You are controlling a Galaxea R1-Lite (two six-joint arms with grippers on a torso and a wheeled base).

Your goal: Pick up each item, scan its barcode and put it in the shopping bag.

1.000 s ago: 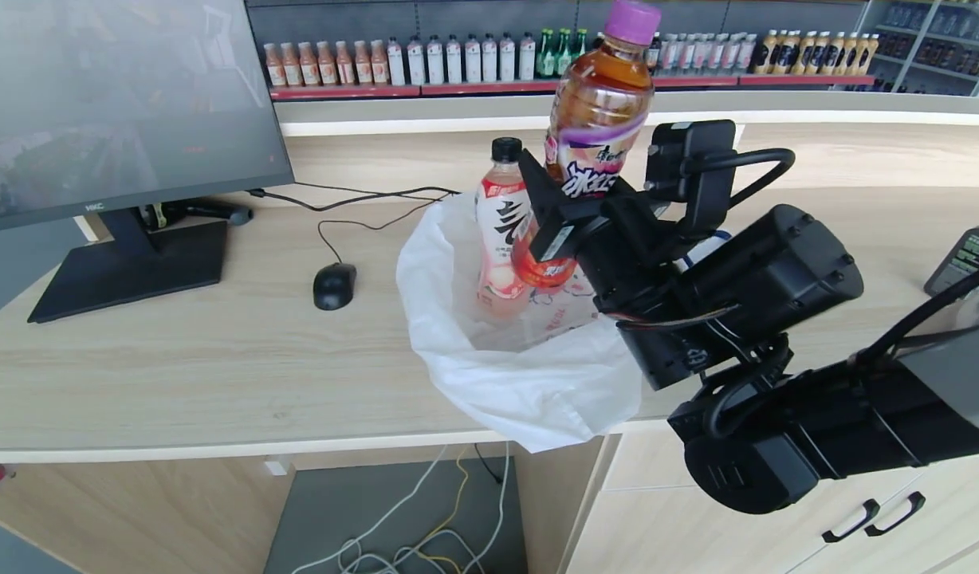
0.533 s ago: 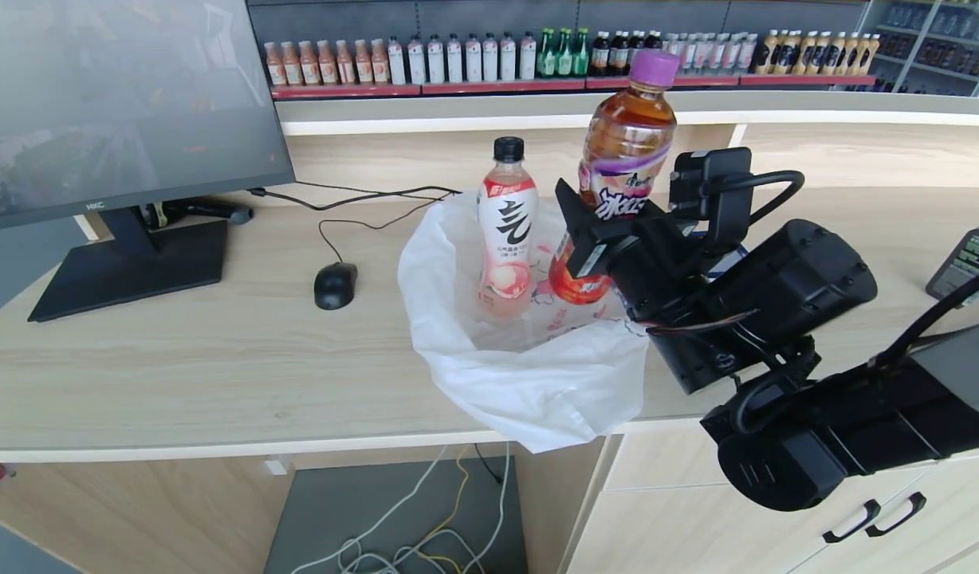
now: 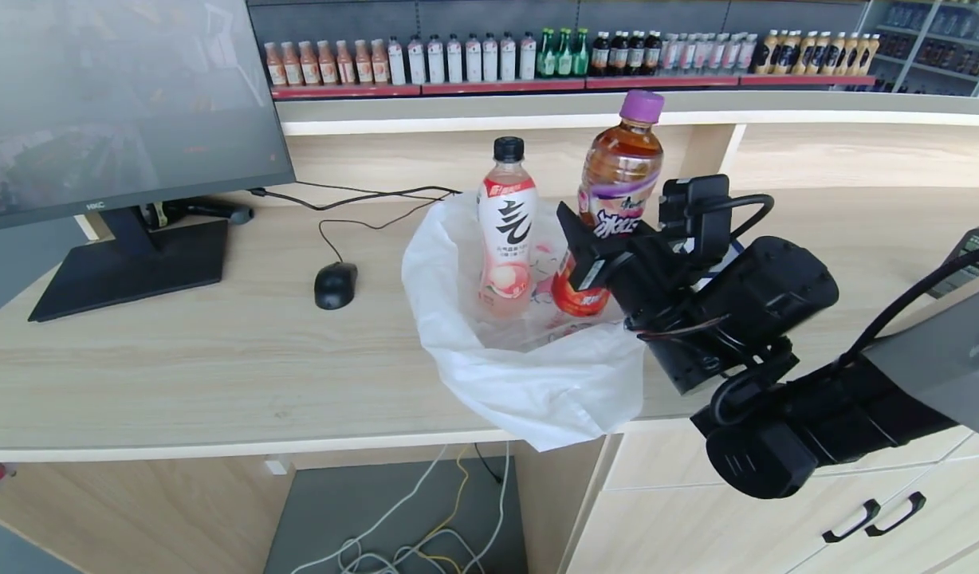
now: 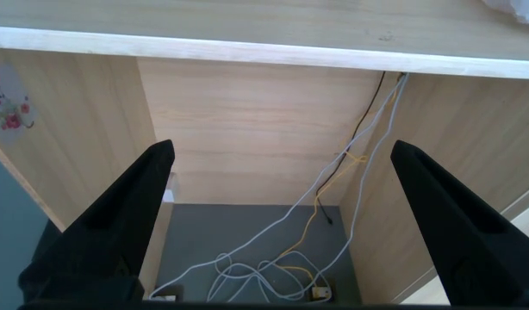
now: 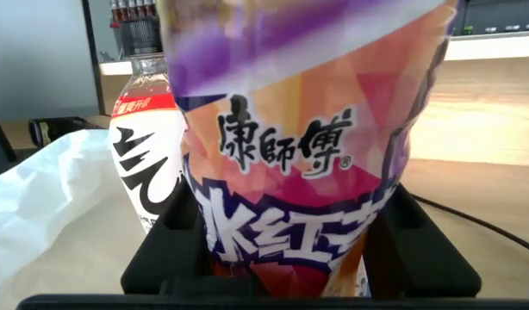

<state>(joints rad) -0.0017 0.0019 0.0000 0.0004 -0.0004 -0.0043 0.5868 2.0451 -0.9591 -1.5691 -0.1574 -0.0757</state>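
Observation:
An amber tea bottle with a purple cap stands upright in my right gripper, which is shut on its lower body. Its base sits inside the mouth of the white shopping bag on the wooden counter. In the right wrist view the tea bottle is close up between the black fingers. A pink peach drink bottle with a black cap stands in the bag just left of it, and that bottle appears beside the bag's plastic. My left gripper hangs open below the counter edge.
A monitor and a black mouse sit on the counter to the left. A dark handheld device lies at the far right. Shelves of bottles line the back wall. Loose cables hang under the counter.
My right gripper has come down and slightly right with the tea bottle, bringing its base into the bag. The pink bottle has stayed put.

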